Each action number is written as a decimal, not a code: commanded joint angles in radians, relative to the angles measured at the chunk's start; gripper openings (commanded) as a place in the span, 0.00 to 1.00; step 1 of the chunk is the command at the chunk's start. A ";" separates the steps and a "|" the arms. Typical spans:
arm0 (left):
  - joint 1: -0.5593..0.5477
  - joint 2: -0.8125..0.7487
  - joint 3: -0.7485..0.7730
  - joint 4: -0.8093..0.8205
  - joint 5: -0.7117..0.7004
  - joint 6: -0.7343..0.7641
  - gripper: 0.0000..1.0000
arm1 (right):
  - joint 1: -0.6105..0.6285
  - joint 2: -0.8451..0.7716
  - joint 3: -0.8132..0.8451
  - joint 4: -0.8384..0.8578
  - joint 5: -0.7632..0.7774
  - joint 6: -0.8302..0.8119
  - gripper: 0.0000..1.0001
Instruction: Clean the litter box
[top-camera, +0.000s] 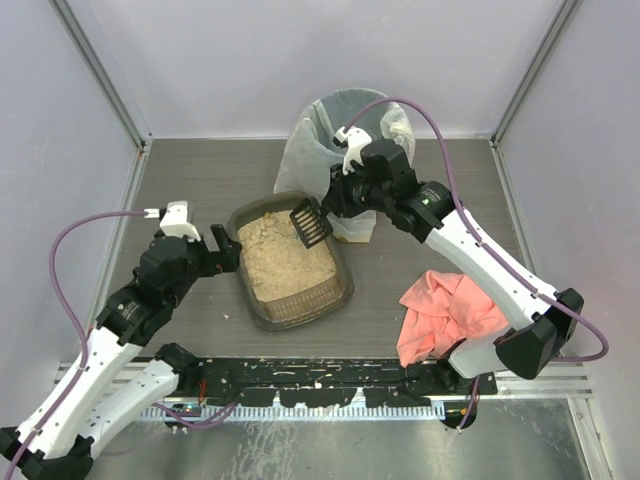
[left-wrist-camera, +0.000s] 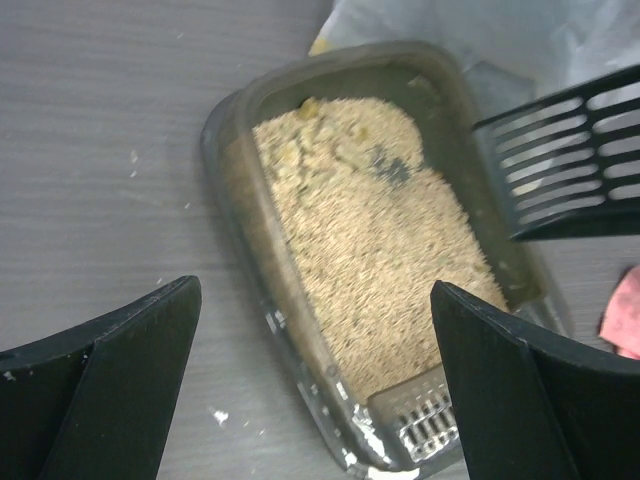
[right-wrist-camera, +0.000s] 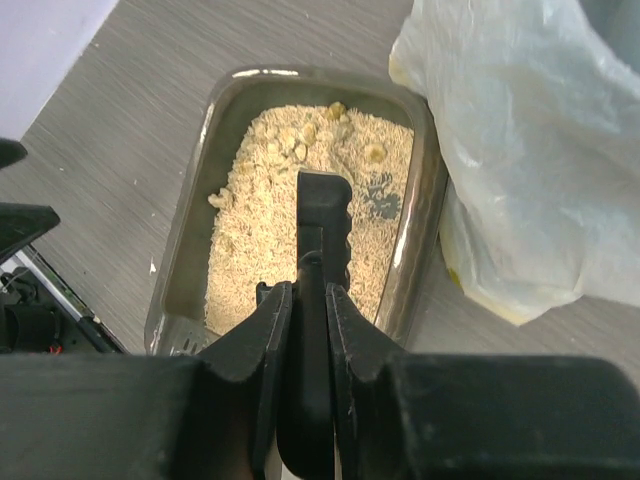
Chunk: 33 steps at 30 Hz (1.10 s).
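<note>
The litter box (top-camera: 343, 287) is a shallow dark translucent tray of tan granules in the table's middle; it also shows in the left wrist view (left-wrist-camera: 240, 230) and the right wrist view (right-wrist-camera: 190, 250). Yellowish clumps (right-wrist-camera: 300, 135) lie at its far end. My right gripper (top-camera: 335, 200) is shut on the handle of a black slotted scoop (top-camera: 310, 222), held above the tray's far right part; the scoop also shows in the right wrist view (right-wrist-camera: 322, 215) and the left wrist view (left-wrist-camera: 565, 155). My left gripper (top-camera: 225, 250) is open and empty, at the tray's left rim.
A tall round bin lined with a white bag (top-camera: 345, 130) stands just behind the tray, touching its far right corner. A pink cloth (top-camera: 445, 310) lies at the right front. Grey walls close the table on three sides.
</note>
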 joint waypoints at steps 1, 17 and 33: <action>-0.043 0.035 -0.020 0.292 0.042 0.088 1.00 | -0.001 0.002 0.054 -0.026 -0.009 0.071 0.01; -0.241 0.281 -0.028 0.881 0.251 0.524 0.92 | -0.001 0.091 0.114 -0.052 -0.127 0.116 0.01; -0.240 0.438 0.102 0.805 0.452 0.584 0.75 | -0.001 0.101 0.144 -0.059 -0.184 0.125 0.01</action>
